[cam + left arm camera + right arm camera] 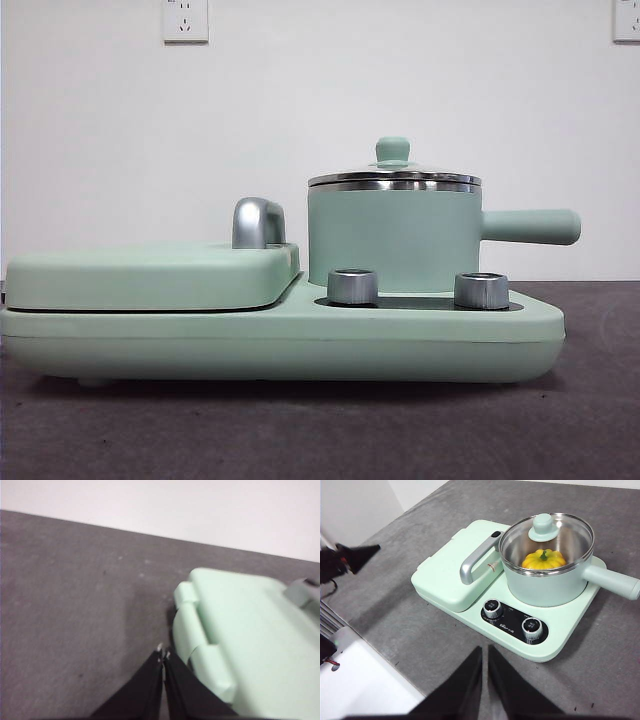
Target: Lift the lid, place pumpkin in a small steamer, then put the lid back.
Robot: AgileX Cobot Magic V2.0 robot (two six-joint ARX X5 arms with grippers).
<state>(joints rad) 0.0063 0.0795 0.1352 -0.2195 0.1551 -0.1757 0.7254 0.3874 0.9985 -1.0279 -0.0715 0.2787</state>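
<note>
My right gripper hangs closed and empty, well back from the steamer. Left gripper also closed, empty, beside the griddle cover. Pumpkin sits inside the steamer, lid on top; handle points away sideways. Two knobs lie between. Task looks finished.

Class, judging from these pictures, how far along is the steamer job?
It looks complete: the pumpkin sits inside the small steamer, and the lid is back on its rim. Nothing is in hand; the left tool and right tool are shut, away from the pot. Nothing appears left.
</note>
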